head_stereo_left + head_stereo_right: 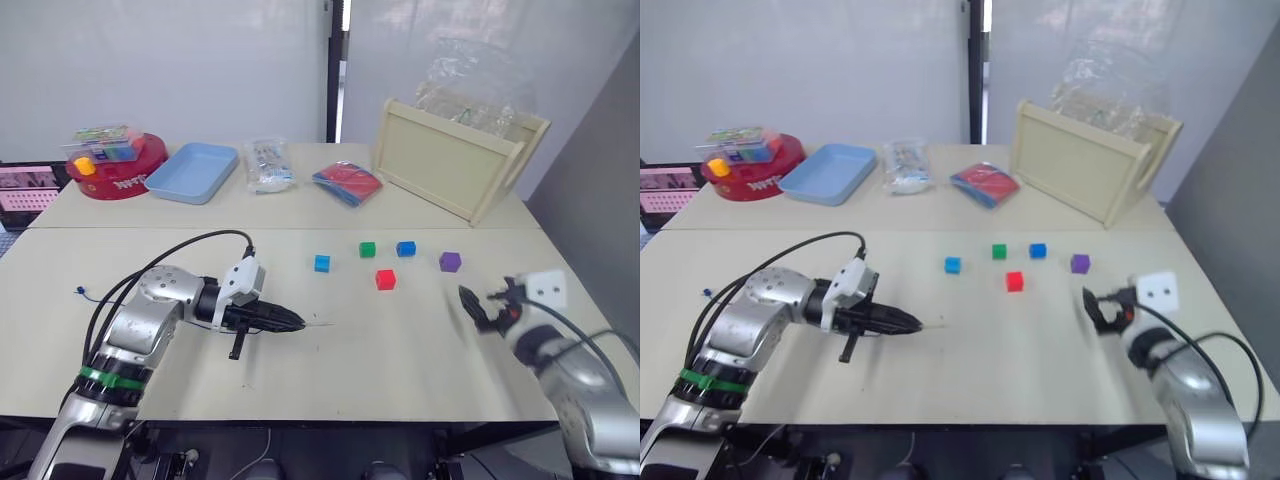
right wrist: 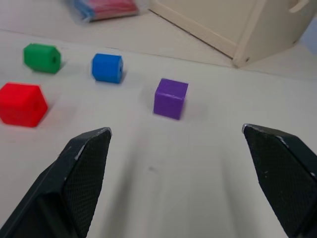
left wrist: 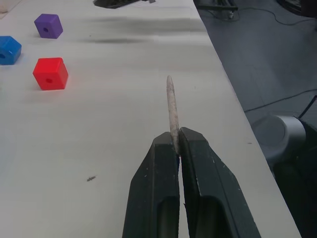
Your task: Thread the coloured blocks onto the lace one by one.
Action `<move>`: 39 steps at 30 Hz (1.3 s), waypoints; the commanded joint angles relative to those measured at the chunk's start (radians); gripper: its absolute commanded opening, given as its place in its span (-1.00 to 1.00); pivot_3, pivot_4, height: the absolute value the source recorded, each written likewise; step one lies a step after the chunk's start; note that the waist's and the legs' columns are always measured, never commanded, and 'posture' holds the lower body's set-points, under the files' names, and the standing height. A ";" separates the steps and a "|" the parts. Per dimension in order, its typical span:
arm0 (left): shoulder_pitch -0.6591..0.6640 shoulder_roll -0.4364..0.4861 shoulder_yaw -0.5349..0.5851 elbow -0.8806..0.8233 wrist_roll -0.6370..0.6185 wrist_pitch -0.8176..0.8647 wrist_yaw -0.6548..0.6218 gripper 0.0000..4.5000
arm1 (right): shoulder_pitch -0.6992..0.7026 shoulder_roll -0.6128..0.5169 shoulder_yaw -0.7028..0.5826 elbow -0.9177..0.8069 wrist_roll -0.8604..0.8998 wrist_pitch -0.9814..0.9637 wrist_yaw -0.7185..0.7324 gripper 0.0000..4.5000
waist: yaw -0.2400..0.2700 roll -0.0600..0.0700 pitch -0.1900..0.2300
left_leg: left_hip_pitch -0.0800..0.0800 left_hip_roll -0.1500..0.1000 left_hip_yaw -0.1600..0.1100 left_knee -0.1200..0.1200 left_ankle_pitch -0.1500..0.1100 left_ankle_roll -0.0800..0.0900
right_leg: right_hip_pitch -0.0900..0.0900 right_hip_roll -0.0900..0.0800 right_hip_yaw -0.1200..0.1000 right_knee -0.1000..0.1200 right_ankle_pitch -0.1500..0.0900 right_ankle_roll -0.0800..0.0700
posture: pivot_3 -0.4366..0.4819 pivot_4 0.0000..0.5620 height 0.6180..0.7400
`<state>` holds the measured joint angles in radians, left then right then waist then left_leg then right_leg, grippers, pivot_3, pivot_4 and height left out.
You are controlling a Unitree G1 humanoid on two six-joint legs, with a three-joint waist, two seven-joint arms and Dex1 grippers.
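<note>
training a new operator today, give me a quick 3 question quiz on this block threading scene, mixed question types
1. True or false: the left gripper is shut on the lace tip.
2. Multiple choice: which block lies closest in front of the open right gripper?
A. the purple block
B. the light blue block
C. the green block
3. Fill in: of the five blocks, ____ are already threaded on the lace.

Key:
1. True. The pale tip sticks out from between the closed fingers.
2. A.
3. None. The red block, blue block and the other three all lie loose on the table.
</note>
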<state>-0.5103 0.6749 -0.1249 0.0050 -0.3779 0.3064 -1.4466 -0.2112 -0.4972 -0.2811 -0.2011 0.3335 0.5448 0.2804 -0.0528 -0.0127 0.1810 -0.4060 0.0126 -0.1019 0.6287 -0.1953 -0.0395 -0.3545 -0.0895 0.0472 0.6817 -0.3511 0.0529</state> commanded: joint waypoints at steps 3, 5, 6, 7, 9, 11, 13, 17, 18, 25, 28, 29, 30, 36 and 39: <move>0.049 0.002 0.038 -0.099 -0.015 0.014 0.092 -0.99 | -0.202 -0.011 0.050 0.227 -0.030 0.016 0.025 1.00 | 0.005 0.000 0.000 | 0.000 0.000 -0.001 -0.001 0.000 0.000 | 0.000 0.000 -0.001 0.000 0.000 0.000 | -0.05 -0.47 1.00; 0.065 0.001 0.038 -0.118 -0.015 0.018 0.116 -0.99 | -0.244 -0.009 0.067 0.288 -0.049 -0.001 0.029 1.00 | 0.010 0.000 0.000 | -0.001 0.000 -0.001 -0.001 0.000 0.000 | -0.001 0.000 -0.001 -0.001 0.000 0.000 | -0.05 -0.47 1.00; 0.076 -0.003 0.039 -0.140 -0.024 0.032 0.136 -0.99 | -0.274 -0.006 0.074 0.330 -0.057 -0.016 0.034 1.00 | 0.010 0.000 0.000 | -0.001 0.000 -0.001 0.000 0.000 0.000 | -0.001 0.000 -0.001 -0.001 0.000 0.000 | -0.05 -0.47 1.00; 0.086 -0.004 0.038 -0.159 -0.028 0.042 0.149 -0.99 | -0.305 -0.001 0.085 0.378 -0.069 -0.035 0.035 1.00 | 0.010 0.000 0.000 | -0.001 0.000 -0.001 0.000 0.000 0.000 | -0.001 0.000 -0.001 -0.001 0.000 0.000 | -0.05 -0.47 1.00; 0.103 0.000 0.039 -0.181 -0.031 0.053 0.163 -0.99 | -0.346 0.003 0.107 0.452 -0.099 -0.072 0.039 1.00 | 0.007 0.000 0.000 | -0.001 -0.001 0.000 0.000 0.000 0.000 | -0.001 -0.001 0.000 -0.001 0.000 0.000 | -0.05 -0.47 1.00; 0.114 0.009 0.045 -0.192 -0.030 0.056 0.173 -0.99 | -0.383 0.013 0.109 0.530 -0.121 -0.112 0.024 1.00 | 0.007 0.000 0.000 | -0.001 0.000 0.000 -0.001 0.000 0.000 | -0.001 0.000 0.000 -0.001 0.000 0.000 | -0.05 -0.47 1.00; 0.121 0.017 0.051 -0.201 -0.030 0.056 0.186 -0.99 | -0.419 0.021 0.100 0.616 -0.138 -0.152 0.004 1.00 | 0.006 0.000 0.000 | -0.001 0.000 0.000 -0.001 0.000 0.000 | -0.001 0.000 0.000 -0.001 0.000 0.000 | -0.05 -0.47 1.00; 0.126 0.027 0.050 -0.208 -0.031 0.053 0.196 -0.99 | -0.454 0.033 0.105 0.719 -0.153 -0.208 0.012 1.00 | 0.004 0.000 0.000 | -0.001 0.000 0.000 -0.001 0.000 0.000 | -0.001 0.000 0.000 -0.001 0.000 0.000 | -0.05 -0.47 1.00; 0.126 0.028 0.049 -0.209 -0.033 0.053 0.198 -0.99 | -0.463 0.037 0.102 0.745 -0.154 -0.219 0.009 1.00 | 0.003 0.000 0.000 | -0.001 0.000 0.000 -0.001 0.000 0.000 | -0.001 0.000 0.000 -0.001 0.000 0.000 | -0.05 -0.47 1.00; 0.108 0.028 0.039 -0.189 -0.032 0.041 0.193 -1.00 | -0.456 0.071 0.083 0.785 -0.142 -0.301 0.011 0.01 | -0.001 0.000 0.000 | -0.001 0.000 0.000 -0.001 0.000 0.000 | -0.001 0.000 0.000 -0.001 0.000 0.000 | -0.05 -0.47 1.00; 0.102 0.021 0.036 -0.167 -0.032 0.031 0.185 -1.00 | -0.382 0.077 0.065 0.648 -0.112 -0.268 0.019 -0.44 | 0.003 0.000 0.000 | -0.001 0.000 0.000 -0.001 0.000 0.000 | -0.001 0.000 0.000 -0.001 0.000 0.000 | -0.05 -0.47 1.00; 0.100 0.019 0.034 -0.160 -0.032 0.026 0.181 -1.00 | -0.349 0.077 0.064 0.581 -0.102 -0.241 0.021 -0.47 | 0.005 0.000 0.000 | -0.001 0.000 0.000 -0.001 0.000 0.000 | -0.001 0.000 0.000 -0.001 0.000 0.000 | -0.05 -0.47 1.00; 0.099 0.017 0.031 -0.152 -0.031 0.020 0.177 -1.00 | -0.313 0.075 0.065 0.509 -0.090 -0.212 0.027 -0.47 | 0.006 0.000 0.000 | -0.001 0.000 0.000 -0.001 0.000 0.000 | -0.001 -0.001 0.000 -0.001 0.000 0.000 | -0.05 -0.47 1.00; 0.102 0.013 0.005 -0.102 -0.018 -0.023 0.126 -1.00 | -0.103 0.085 0.030 0.042 0.089 0.111 0.026 -0.47 | 0.005 0.000 0.000 | -0.002 0.000 0.000 -0.001 0.000 0.000 | -0.002 0.000 0.000 0.000 0.000 0.000 | -0.05 -0.47 1.00; 0.094 0.012 -0.010 -0.055 -0.010 -0.053 0.092 -1.00 | 0.046 0.144 0.049 -0.234 0.205 0.285 -0.034 -0.47 | 0.007 0.000 0.000 | -0.001 0.001 -0.001 -0.002 0.000 0.000 | -0.002 0.000 0.000 0.000 0.000 0.000 | -0.05 -0.47 1.00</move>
<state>-0.4078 0.6816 -0.1400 -0.0614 -0.3895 0.2833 -1.3321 -0.2059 -0.3809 -0.2424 -0.2872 0.4632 0.7489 0.2741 -0.0460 -0.0123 0.1810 -0.4070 0.0135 -0.1029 0.6267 -0.1953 -0.0395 -0.3566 -0.0889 0.0469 0.6816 -0.3511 0.0528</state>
